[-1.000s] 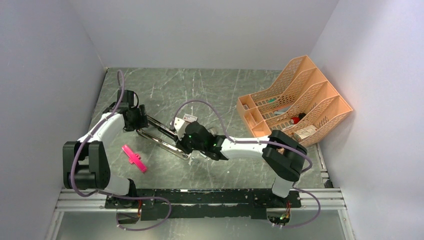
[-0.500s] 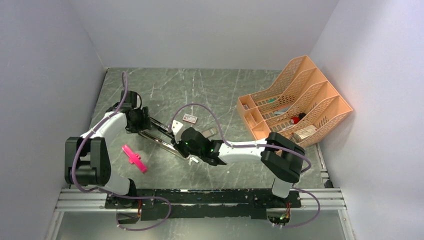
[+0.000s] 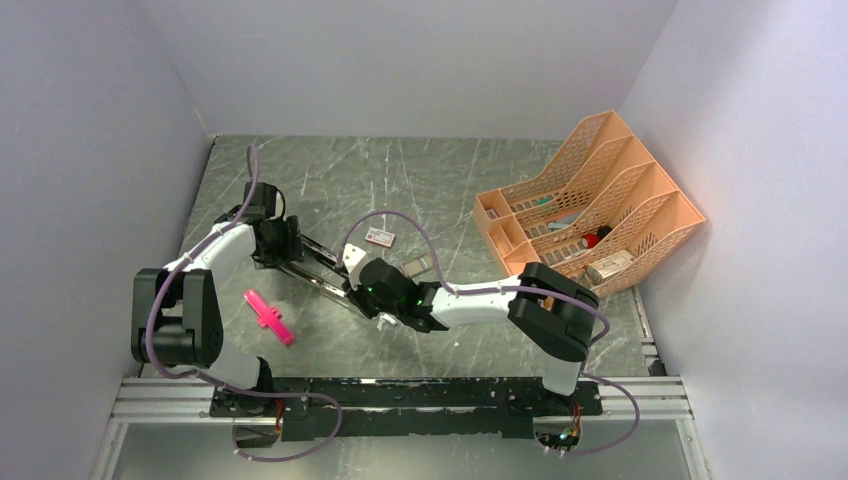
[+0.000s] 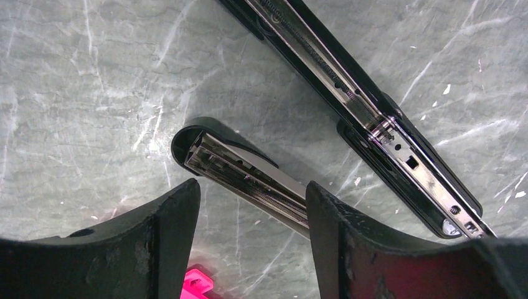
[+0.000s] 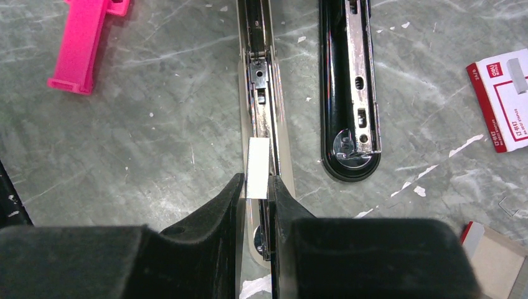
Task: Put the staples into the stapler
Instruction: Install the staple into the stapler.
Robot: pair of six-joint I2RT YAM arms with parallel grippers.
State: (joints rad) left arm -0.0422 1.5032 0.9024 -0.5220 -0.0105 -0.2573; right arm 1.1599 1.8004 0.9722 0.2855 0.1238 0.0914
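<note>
- Top view: the stapler (image 3: 318, 268) lies opened flat on the table (image 3: 420, 180), with the left gripper (image 3: 288, 247) at its far-left end and the right gripper (image 3: 358, 287) over its near-right end
- Left wrist view: the left gripper's fingers (image 4: 165, 233) are spread, with the stapler's rounded end lying between them
- Right wrist view: the right gripper pinches the staples (image 5: 258, 167), a short silvery strip, just over the stapler's chrome rail; a red-and-white box (image 5: 501, 103) lies right of the stapler and a pink piece (image 5: 81, 43) left of it

Print on red-and-white staple box (image 5: 505, 103), too small to read
</note>
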